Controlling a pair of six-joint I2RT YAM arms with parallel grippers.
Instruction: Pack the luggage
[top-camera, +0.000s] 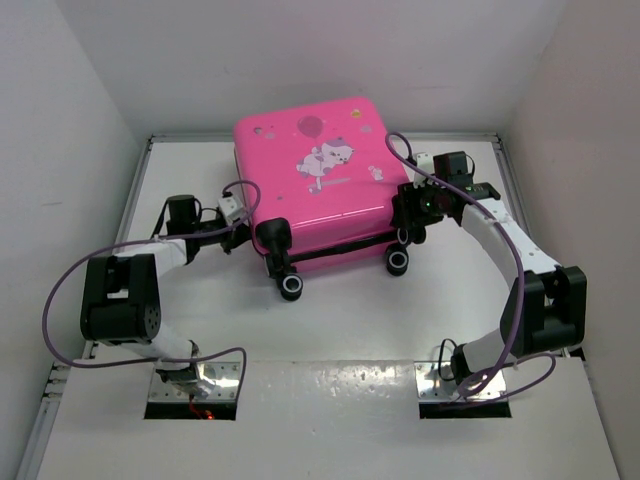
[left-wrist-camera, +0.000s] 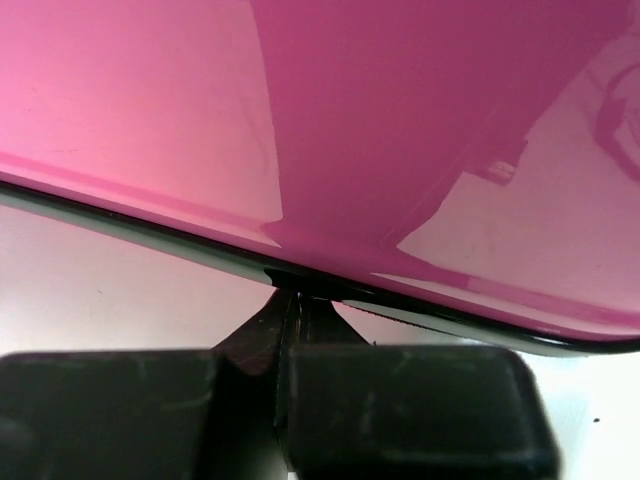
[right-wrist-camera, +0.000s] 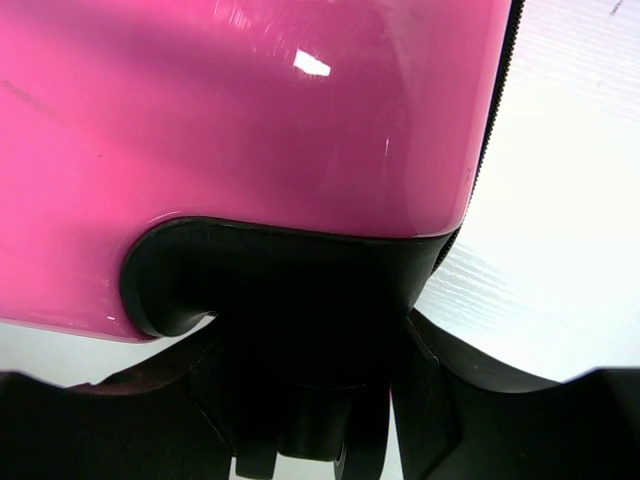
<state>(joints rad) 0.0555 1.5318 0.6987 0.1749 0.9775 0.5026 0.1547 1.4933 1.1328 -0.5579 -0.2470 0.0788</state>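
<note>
The luggage (top-camera: 315, 190), a bright pink hard-shell case with a white cartoon animal on its lid, lies closed on the table, its black wheels (top-camera: 291, 287) toward me. My left gripper (top-camera: 245, 235) is at its left side. In the left wrist view the gripper (left-wrist-camera: 295, 300) is shut, tips together against the dark zipper seam (left-wrist-camera: 450, 315) under the pink shell (left-wrist-camera: 400, 120); whether anything thin is pinched is hidden. My right gripper (top-camera: 408, 215) is at the near right corner, its fingers (right-wrist-camera: 450, 350) closed around the black wheel mount (right-wrist-camera: 290, 290).
The white table (top-camera: 350, 320) is boxed in by white walls at the left, back and right. The second wheel (top-camera: 398, 262) sits just below the right gripper. Purple cables loop beside both arms.
</note>
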